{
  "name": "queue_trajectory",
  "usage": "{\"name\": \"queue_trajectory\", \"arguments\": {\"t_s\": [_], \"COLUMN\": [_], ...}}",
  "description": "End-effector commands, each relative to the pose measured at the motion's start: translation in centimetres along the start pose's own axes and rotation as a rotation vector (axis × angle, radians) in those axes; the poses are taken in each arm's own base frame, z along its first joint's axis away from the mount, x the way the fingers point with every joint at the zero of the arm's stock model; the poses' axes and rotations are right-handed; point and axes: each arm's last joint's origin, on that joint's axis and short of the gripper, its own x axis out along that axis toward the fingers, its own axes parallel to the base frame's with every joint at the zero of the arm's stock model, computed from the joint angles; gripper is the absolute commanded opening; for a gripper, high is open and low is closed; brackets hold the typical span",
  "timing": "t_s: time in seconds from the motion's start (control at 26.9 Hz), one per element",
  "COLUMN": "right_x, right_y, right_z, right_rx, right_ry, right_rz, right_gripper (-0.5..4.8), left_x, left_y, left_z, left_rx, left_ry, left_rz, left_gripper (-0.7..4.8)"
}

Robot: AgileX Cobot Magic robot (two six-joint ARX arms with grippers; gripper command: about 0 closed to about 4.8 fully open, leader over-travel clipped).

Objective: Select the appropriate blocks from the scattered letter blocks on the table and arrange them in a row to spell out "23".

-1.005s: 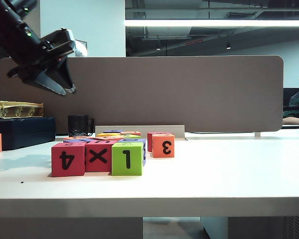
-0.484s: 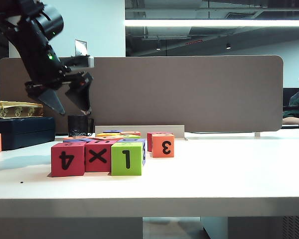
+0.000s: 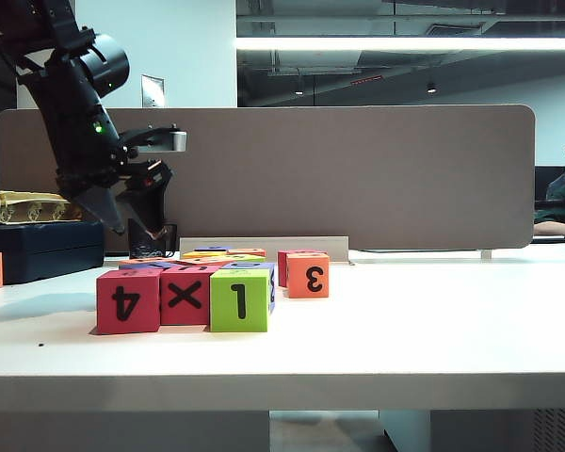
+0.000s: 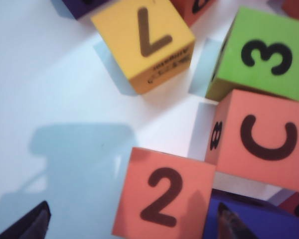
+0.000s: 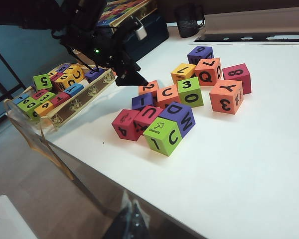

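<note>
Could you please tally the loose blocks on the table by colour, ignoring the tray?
Orange blocks: 4
Red blocks: 3
Purple blocks: 3
Green blocks: 2
Yellow blocks: 1
Total: 13
Left gripper open above the cluster; right gripper short of the table.

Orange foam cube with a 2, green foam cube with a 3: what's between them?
An orange foam cube showing C sits between them, clearest in the right wrist view.

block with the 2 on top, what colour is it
Orange block, black "2"; clearest in the left wrist view.
</note>
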Motion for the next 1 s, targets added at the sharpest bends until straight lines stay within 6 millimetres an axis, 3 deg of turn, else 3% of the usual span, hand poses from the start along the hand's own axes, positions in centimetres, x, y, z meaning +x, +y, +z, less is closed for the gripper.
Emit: {"name": "queue_trajectory", "arguments": {"t_s": [0.04,0.26,0.48,1.0], "right_x": [0.0,0.0,0.1,0.1], "right_y": [0.0,0.0,0.0,0.0], "right_z": [0.1,0.1,0.1,0.1], "right_rx": [-0.005,-0.003,-0.002,0.001], "right_ry": [-0.002,0.0,0.002,0.006], "right_rz": [0.002,0.001,0.001,0.0], "right_gripper": [-0.01,-0.01,-0.01,-0.01], "left_x": [0.5,1.6,2.4,3.6], "left_y": [-0.2,-0.7,-0.9,-0.6], "left_z": [-0.1,-0.2,-0.3,-0.3], "left_rx": [0.011,0.017,0.021,0.019], "left_ry": [0.017,0.035,0.036,0.029], "left_rz": [-0.017,-0.046,-0.052,-0.004], "left_gripper": [4.26,4.24,3.32,3.32]}}
